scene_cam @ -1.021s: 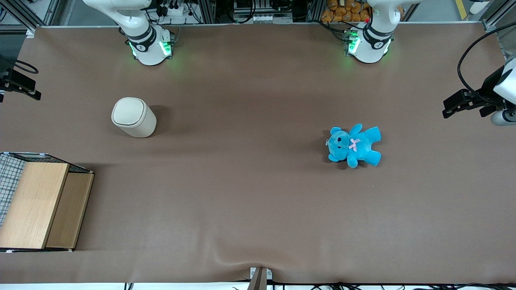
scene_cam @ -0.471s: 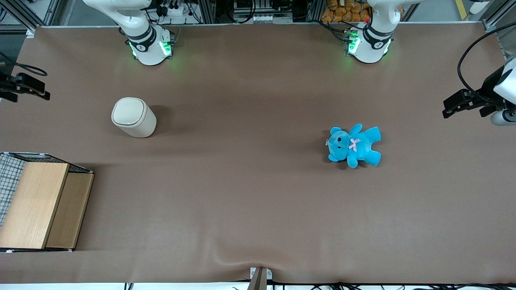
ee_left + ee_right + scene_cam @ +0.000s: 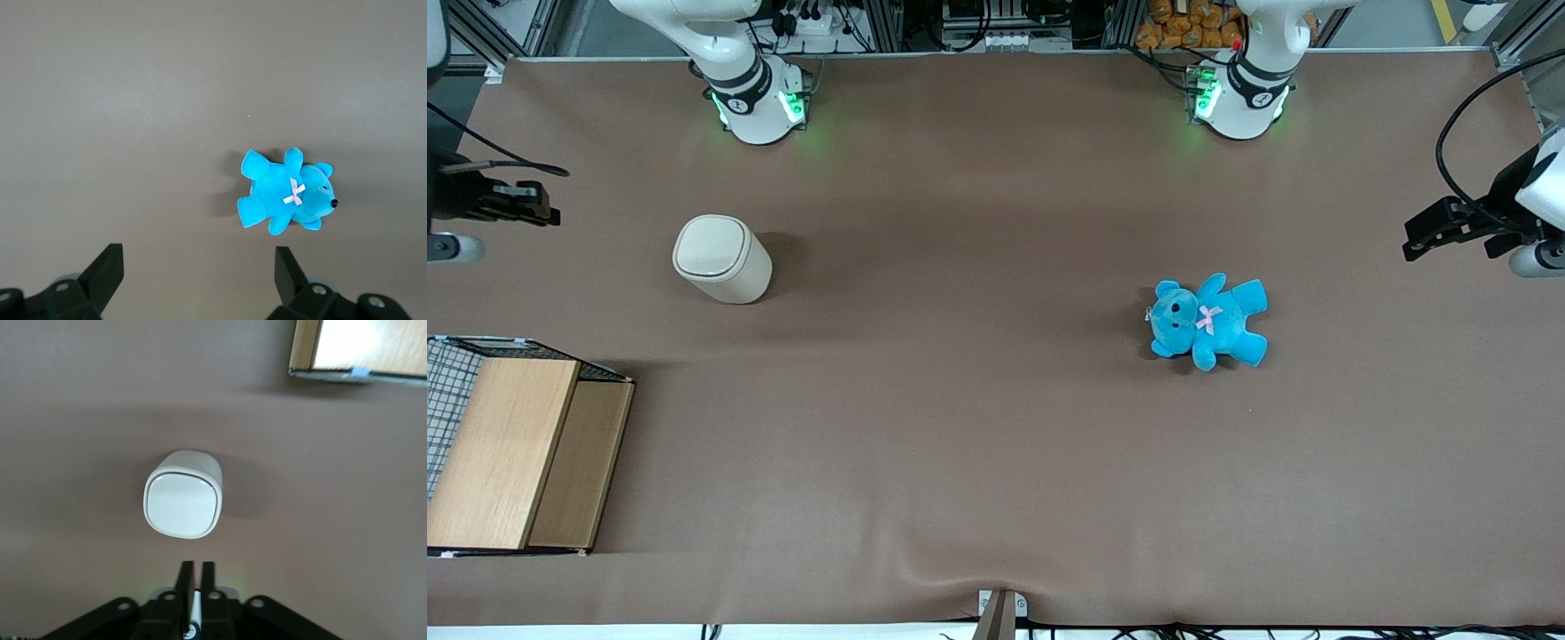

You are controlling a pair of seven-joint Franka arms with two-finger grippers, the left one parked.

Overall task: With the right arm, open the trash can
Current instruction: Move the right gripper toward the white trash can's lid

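The trash can (image 3: 720, 260) is a cream-beige cylinder standing upright on the brown table, its rounded-square lid (image 3: 709, 246) on top. It also shows in the right wrist view (image 3: 183, 495), lid facing the camera. My right gripper (image 3: 541, 213) hangs in the air beside the can, toward the working arm's end of the table and slightly farther from the front camera. It is apart from the can. In the right wrist view the gripper (image 3: 197, 565) has its two black fingers close together, holding nothing.
A wooden box with wire mesh (image 3: 516, 453) stands nearer the front camera than the can; its corner shows in the right wrist view (image 3: 360, 347). A blue teddy (image 3: 1208, 320) lies toward the parked arm's end of the table, also in the left wrist view (image 3: 287, 193).
My right gripper has moved in from the working arm's end of the table toward the trash can. The can, teddy and box have not moved.
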